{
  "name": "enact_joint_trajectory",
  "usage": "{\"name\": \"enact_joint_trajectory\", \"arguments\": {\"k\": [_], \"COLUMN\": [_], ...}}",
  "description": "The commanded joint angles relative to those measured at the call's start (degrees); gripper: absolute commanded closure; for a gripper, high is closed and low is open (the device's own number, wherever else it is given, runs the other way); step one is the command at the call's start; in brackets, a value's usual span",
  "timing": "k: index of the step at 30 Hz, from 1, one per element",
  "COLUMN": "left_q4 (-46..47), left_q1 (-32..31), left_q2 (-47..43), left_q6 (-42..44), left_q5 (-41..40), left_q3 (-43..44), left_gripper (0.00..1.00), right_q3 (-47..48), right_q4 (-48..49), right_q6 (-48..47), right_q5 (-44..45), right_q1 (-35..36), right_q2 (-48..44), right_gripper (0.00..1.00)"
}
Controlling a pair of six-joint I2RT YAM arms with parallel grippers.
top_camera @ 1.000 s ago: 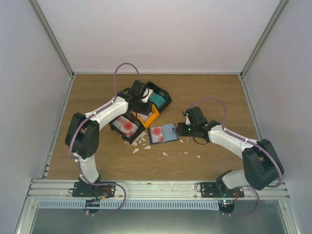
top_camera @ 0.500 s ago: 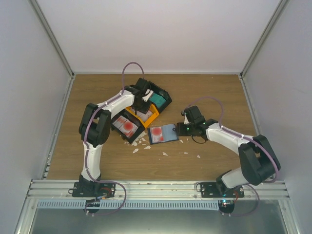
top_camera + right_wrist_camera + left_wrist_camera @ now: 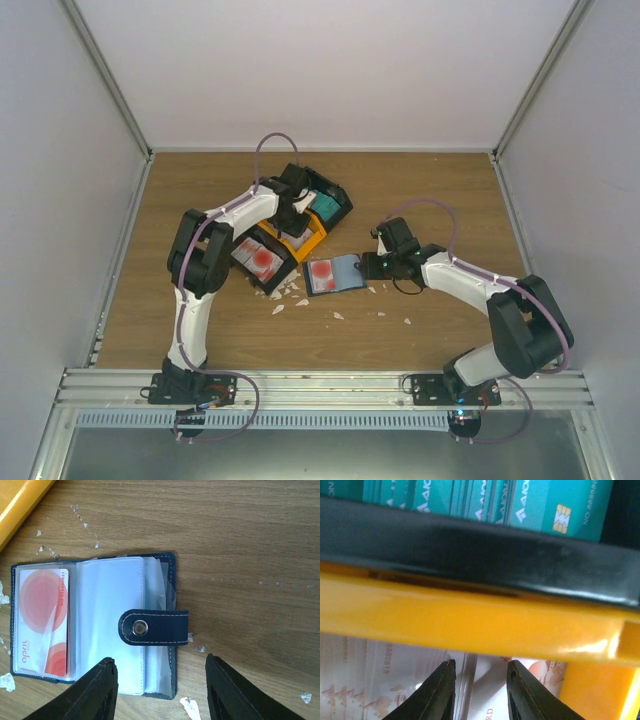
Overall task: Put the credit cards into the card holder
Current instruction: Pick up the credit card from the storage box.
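Observation:
The navy card holder [image 3: 335, 273] lies open on the table, and one white card with red blotches [image 3: 42, 620] sits in its left slot. Its snap tab [image 3: 155, 627] is folded over the clear sleeves. My right gripper [image 3: 160, 690] is open and hovers just above the holder's right edge [image 3: 172, 600]; it also shows in the top view [image 3: 372, 262]. My left gripper [image 3: 479, 680] is open and reaches down into the orange bin [image 3: 470, 615], its fingers straddling pale pinkish-beige cards [image 3: 485, 680]. Teal cards [image 3: 470, 500] stand in the black bin behind it.
A black bin [image 3: 262, 260] holding red-blotched white cards sits left of the holder. The orange bin [image 3: 308, 240] and the black bin of teal cards [image 3: 325, 205] lie behind it. Small white scraps [image 3: 290, 295] are scattered on the wood in front.
My left gripper has moved down into the orange bin, the arm's elbow swinging right. My right gripper has barely moved by the holder.

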Motion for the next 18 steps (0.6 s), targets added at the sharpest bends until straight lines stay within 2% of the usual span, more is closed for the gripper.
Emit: {"name": "enact_joint_trajectory", "arguments": {"k": [1,18], "left_q4": [-1.1,-0.9], "left_q1": [0.2,0.1], "left_q2": [2.0,-2.1], "left_q6": [-1.0,-2.1], "left_q5": [0.8,3.8], "left_q3": [2.1,-0.5], "left_gripper": [0.67,0.86], "right_q3": [-0.6,-1.0], "right_q4": [1.2,2.0], "right_q6": [0.5,1.3], "right_q5": [0.2,0.7], "right_q1": [0.2,0.2], "right_q2": [-0.5,0.6], "right_gripper": [0.51,0.51]}}
